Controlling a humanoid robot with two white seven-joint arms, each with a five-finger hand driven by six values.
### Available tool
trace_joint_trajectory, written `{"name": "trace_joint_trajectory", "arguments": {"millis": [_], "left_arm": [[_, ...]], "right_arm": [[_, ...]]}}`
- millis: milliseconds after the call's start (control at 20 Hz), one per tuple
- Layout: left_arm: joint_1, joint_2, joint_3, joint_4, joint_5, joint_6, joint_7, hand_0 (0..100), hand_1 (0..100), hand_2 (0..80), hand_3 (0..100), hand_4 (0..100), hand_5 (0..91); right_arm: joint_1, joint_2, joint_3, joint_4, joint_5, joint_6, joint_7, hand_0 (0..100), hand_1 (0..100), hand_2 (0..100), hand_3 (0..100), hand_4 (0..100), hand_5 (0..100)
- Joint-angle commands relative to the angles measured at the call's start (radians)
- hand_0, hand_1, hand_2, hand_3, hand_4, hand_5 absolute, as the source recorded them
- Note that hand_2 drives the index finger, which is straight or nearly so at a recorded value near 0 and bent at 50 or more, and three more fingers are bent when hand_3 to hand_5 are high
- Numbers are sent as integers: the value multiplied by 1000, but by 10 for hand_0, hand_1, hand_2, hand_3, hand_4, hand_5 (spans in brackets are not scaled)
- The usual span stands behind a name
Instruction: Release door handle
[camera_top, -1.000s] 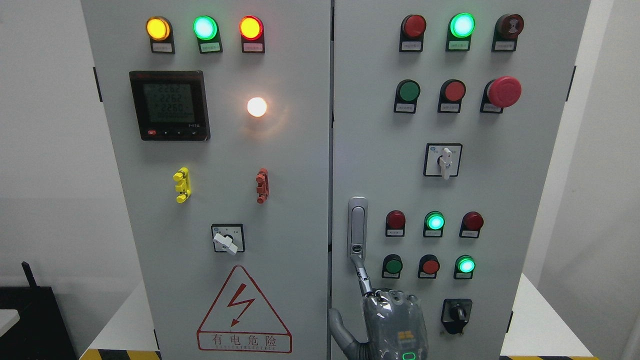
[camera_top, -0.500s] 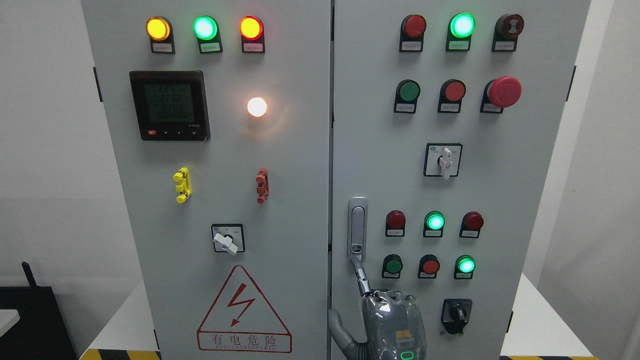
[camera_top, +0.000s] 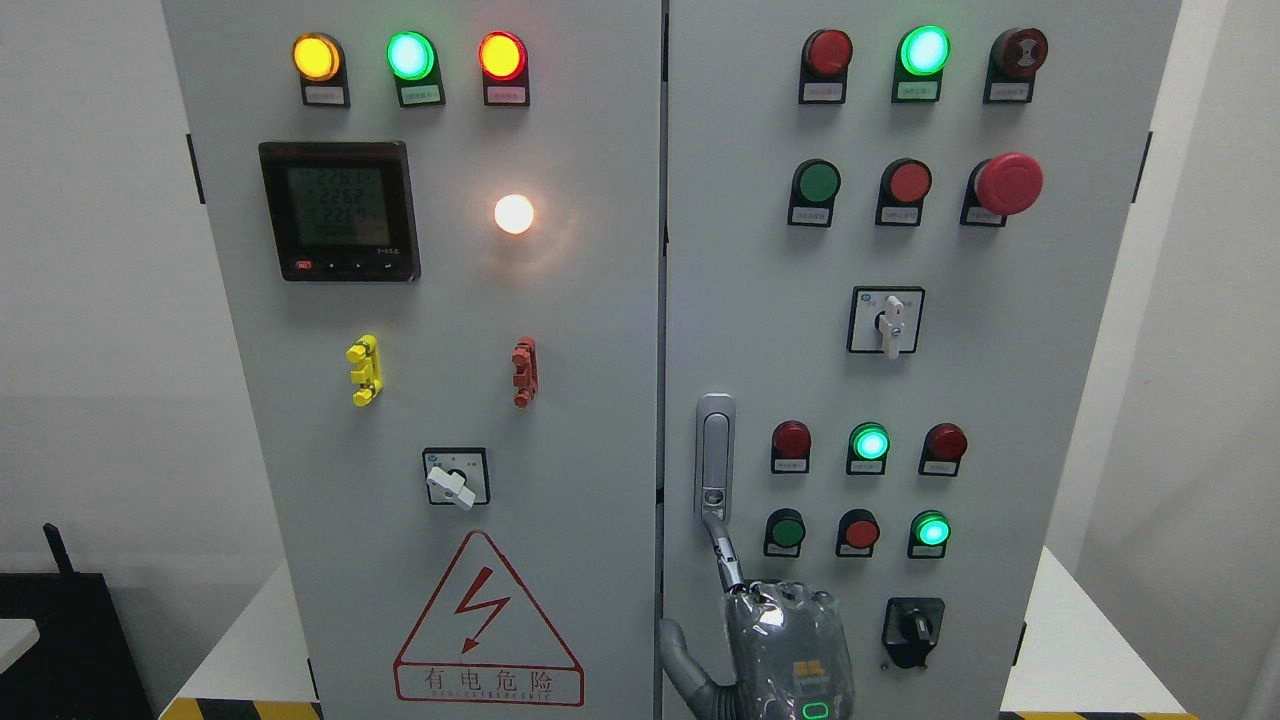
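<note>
The handle (camera_top: 714, 457) sat flat in its recess on the right door (camera_top: 1000, 400), close to the seam between the two doors. Both doors looked shut, so to my eye the handle was still latched and its release was still to come — not yet finished.

One hand (camera_top: 775, 625) showed at the bottom edge, just right of the seam; I could not tell from which side its arm came in, so I won't call it left or right. One finger (camera_top: 724, 550) reached up with its tip at the handle's lower end, touching it or nearly so. The other fingers were hidden behind the back of the hand — whether they were spread or curled, I could not tell. It gripped nothing that I could see.
</note>
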Motion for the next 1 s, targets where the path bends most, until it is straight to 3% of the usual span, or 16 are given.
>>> {"name": "trace_joint_trajectory", "arguments": {"millis": [0, 950], "left_arm": [[0, 0, -12, -15, 0, 0, -1, 120, 389, 0, 0, 0, 0], [0, 0, -12, -15, -1, 0, -1, 120, 389, 0, 0, 0, 0]], "right_arm": [[-2, 0, -8, 2, 0, 1, -1, 386, 327, 0, 1000, 1000, 987], [-8, 0, -9, 12, -2, 1, 2, 382, 327, 30, 1000, 1000, 988]]}}
